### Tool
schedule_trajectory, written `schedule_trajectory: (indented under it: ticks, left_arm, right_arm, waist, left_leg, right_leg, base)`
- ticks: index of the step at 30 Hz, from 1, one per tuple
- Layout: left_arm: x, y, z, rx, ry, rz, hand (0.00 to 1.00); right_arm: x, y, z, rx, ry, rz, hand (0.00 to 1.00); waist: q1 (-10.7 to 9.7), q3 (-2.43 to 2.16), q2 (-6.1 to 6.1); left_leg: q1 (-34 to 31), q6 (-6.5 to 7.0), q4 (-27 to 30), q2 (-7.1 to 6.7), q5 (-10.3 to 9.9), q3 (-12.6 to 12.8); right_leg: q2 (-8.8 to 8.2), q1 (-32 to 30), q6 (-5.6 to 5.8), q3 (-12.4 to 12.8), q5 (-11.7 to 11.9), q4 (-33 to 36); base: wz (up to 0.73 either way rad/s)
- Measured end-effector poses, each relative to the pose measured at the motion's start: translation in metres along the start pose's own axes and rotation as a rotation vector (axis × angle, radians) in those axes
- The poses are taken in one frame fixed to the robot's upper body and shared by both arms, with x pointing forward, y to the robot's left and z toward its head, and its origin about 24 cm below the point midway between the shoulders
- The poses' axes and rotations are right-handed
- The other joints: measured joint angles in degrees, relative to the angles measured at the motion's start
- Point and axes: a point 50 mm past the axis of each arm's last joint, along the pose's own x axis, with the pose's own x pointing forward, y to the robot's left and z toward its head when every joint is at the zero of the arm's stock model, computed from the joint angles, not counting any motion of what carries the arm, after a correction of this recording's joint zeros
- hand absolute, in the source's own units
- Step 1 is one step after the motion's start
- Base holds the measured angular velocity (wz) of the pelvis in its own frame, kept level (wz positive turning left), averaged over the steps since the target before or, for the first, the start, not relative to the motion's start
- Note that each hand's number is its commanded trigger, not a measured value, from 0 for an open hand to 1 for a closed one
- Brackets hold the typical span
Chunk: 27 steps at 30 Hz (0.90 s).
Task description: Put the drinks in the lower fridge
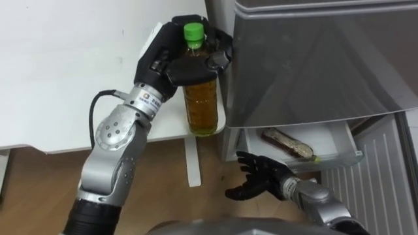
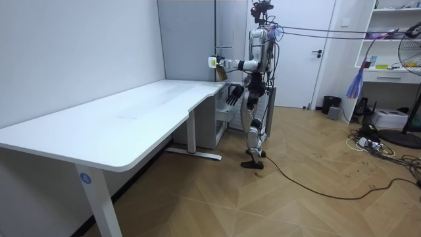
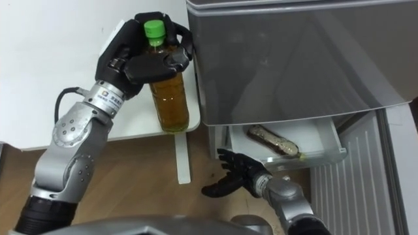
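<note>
Right hand [image 1: 258,177]: low and nearest, fingers loosely spread, holding nothing, just in front of the open drawer.
Left hand [image 1: 171,62]: raised, fingers clenched round the bottle's neck and shoulder.
Bottle [image 1: 200,98]: upright in the left hand, clear, amber drink inside, green cap [image 1: 193,31]; it hangs over the white bench's [image 1: 52,65] edge, just beside the fridge's left side.
Writing: no label can be made out on the bottle's visible side; print on the left wrist is too small to read.
Fridge [image 1: 313,65]: grey upper door closed.
Drawer [image 1: 339,140]: white, pulled out below that door, one wrapped item [image 1: 287,143] lying inside.
Stance: upright at the bench's far end, beside the fridge.
</note>
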Motion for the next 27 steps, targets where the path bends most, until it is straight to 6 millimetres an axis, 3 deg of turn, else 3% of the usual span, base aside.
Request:
schedule_trajectory:
  ticks: [27]
  left_arm:
    - [-0.008,-0.008,-0.018,-0.169,0.049,-0.018,1.00]
  right_arm:
    - [0.002,0.016,0.048,-0.049,-0.176,0.139,0.00]
  waist:
    - [0.3,0.08,-0.53]
  left_leg:
    - [-0.3,0.00,0.1,-0.04,0.0,0.1]
  right_leg:
    - [-0.05,-0.2,0.01,0.0,0.0,0.0]
  base:
    - [0.00]
